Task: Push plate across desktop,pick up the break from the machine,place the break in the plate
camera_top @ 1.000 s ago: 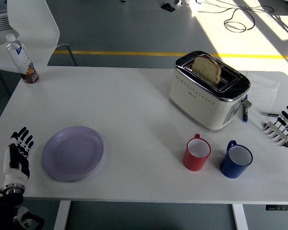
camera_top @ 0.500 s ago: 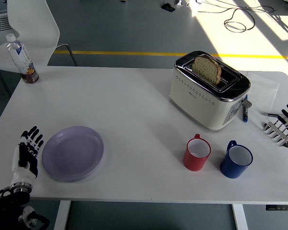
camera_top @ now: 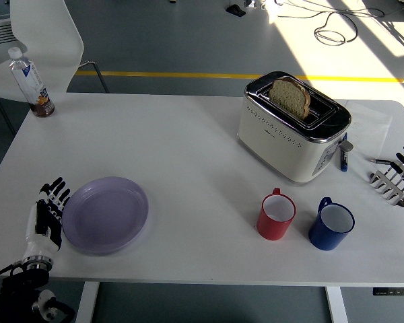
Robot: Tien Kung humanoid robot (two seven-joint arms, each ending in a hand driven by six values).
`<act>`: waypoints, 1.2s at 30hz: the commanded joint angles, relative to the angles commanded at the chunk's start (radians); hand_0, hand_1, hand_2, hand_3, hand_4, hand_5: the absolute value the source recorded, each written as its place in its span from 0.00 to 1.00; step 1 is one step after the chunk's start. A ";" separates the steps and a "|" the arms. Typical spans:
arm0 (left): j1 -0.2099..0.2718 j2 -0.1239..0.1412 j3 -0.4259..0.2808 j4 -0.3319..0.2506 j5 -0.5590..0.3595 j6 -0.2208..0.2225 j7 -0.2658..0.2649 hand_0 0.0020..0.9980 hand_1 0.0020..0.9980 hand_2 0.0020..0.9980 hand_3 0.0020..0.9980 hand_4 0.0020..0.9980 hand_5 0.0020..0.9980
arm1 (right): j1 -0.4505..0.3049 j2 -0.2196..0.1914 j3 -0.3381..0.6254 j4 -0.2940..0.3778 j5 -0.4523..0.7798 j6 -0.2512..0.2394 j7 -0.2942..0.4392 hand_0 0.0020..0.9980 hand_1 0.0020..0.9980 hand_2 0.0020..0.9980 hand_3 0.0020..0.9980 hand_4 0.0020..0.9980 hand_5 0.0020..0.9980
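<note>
A lilac plate (camera_top: pixel 106 214) lies at the table's near left. My left hand (camera_top: pixel 48 214) stands edge-on against the plate's left rim, fingers straight and holding nothing. A slice of bread (camera_top: pixel 290 97) sticks up from a slot of the cream and chrome toaster (camera_top: pixel 293 127) at the back right. My right hand (camera_top: pixel 397 176) hovers at the table's right edge, fingers spread and empty, well away from the toaster.
A red mug (camera_top: pixel 276 216) and a blue mug (camera_top: pixel 331 226) stand in front of the toaster. A blue pen (camera_top: pixel 344 156) lies beside the toaster's right end. A water bottle (camera_top: pixel 31 83) stands at the far left corner, with a white chair (camera_top: pixel 37 40) behind it.
My left hand has slid right to the plate's rim, and the plate has shifted slightly to the right. The right hand has stayed still.
</note>
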 joint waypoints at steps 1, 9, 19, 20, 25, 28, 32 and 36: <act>0.000 0.000 0.001 0.000 0.000 0.000 0.000 0.87 0.88 0.91 0.81 0.52 1.00 | 0.000 0.000 0.000 0.000 0.000 0.000 0.000 0.78 0.74 0.74 0.74 0.47 0.82; -0.004 0.000 0.023 -0.004 -0.007 -0.006 0.000 0.87 0.88 0.91 0.81 0.52 1.00 | 0.002 0.001 -0.001 0.000 0.000 0.000 0.000 0.78 0.74 0.74 0.74 0.47 0.82; -0.001 0.000 0.089 -0.009 -0.035 -0.008 -0.007 0.87 0.88 0.91 0.81 0.52 1.00 | 0.002 0.002 -0.006 -0.001 0.000 0.000 0.000 0.78 0.74 0.74 0.74 0.47 0.82; -0.001 0.000 0.095 -0.009 -0.037 -0.008 -0.008 0.87 0.88 0.91 0.81 0.52 1.00 | 0.002 0.002 -0.007 -0.001 0.000 0.000 0.000 0.78 0.74 0.74 0.74 0.47 0.82; -0.003 0.000 0.127 -0.012 -0.049 -0.010 -0.010 0.87 0.88 0.91 0.81 0.52 1.00 | 0.002 0.001 -0.009 -0.001 0.000 0.000 0.000 0.78 0.74 0.74 0.74 0.47 0.82; -0.001 0.000 0.143 -0.017 -0.055 -0.009 -0.012 0.87 0.88 0.91 0.81 0.52 1.00 | 0.001 0.002 -0.011 -0.001 0.000 0.001 0.001 0.78 0.74 0.74 0.74 0.47 0.82; 0.001 0.000 0.169 -0.018 -0.066 -0.011 -0.014 0.87 0.88 0.91 0.81 0.52 1.00 | -0.002 0.002 -0.014 -0.002 0.000 0.001 0.001 0.78 0.74 0.74 0.74 0.47 0.82; 0.002 0.000 0.185 -0.021 -0.073 -0.012 -0.015 0.87 0.88 0.91 0.81 0.52 1.00 | -0.005 0.001 -0.014 -0.002 0.000 0.001 0.001 0.78 0.74 0.74 0.74 0.47 0.82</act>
